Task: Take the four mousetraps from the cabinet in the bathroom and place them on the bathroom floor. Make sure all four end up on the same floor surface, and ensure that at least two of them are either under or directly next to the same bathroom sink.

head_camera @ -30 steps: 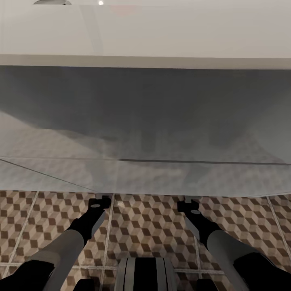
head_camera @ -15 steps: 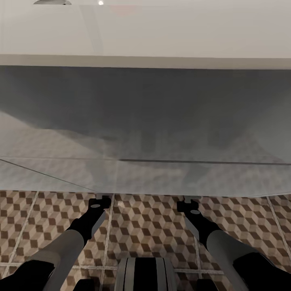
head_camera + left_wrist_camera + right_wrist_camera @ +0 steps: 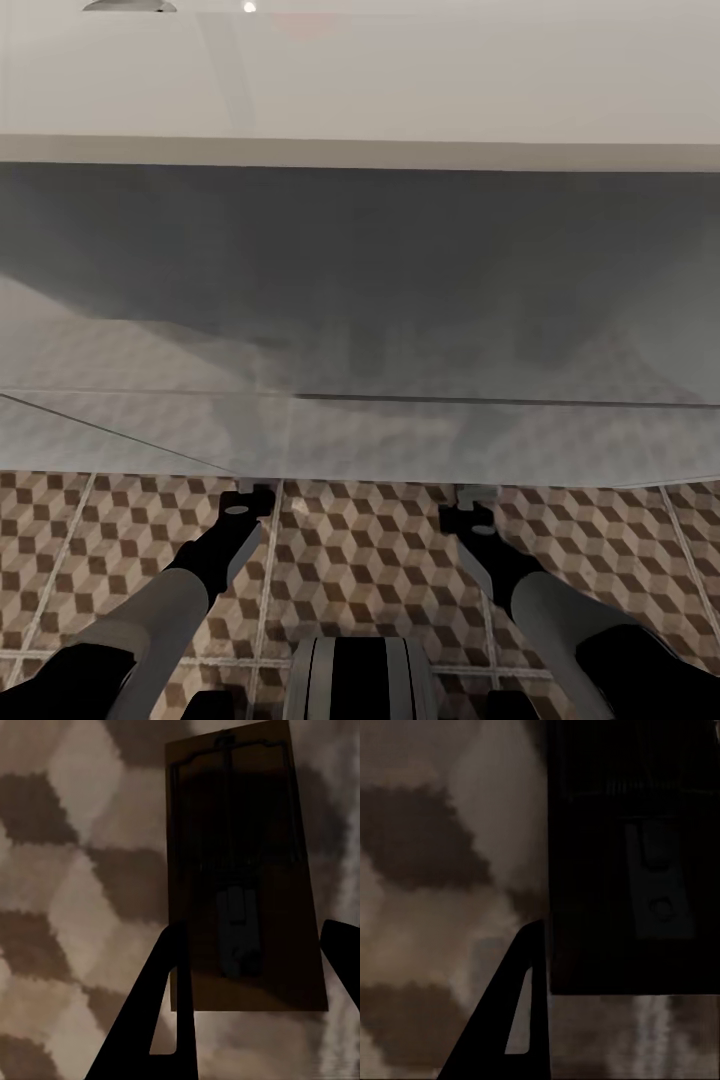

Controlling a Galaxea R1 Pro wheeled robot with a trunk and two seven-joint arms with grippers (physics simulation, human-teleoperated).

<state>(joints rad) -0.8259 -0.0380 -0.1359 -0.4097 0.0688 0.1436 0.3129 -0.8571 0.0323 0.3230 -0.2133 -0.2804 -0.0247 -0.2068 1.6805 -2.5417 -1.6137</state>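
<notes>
A flat dark-brown board mousetrap point(image 3: 240, 870) is seen on the cube-patterned tile floor point(image 3: 360, 560) between the spread fingers of the left tool point(image 3: 251, 1005), not gripped. Another dark mousetrap point(image 3: 637, 855) lies by the right tool point(image 3: 478, 495); its opening cannot be told. Two traps seem placed, two left.

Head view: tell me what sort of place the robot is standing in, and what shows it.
Probably a bathroom. The floor is large tiles printed with a brown, beige and white cube pattern with pale grout. A wide white fixture, likely a vanity top, overhangs it. Each wrist view shows a mousetrap lying on those tiles.
</notes>
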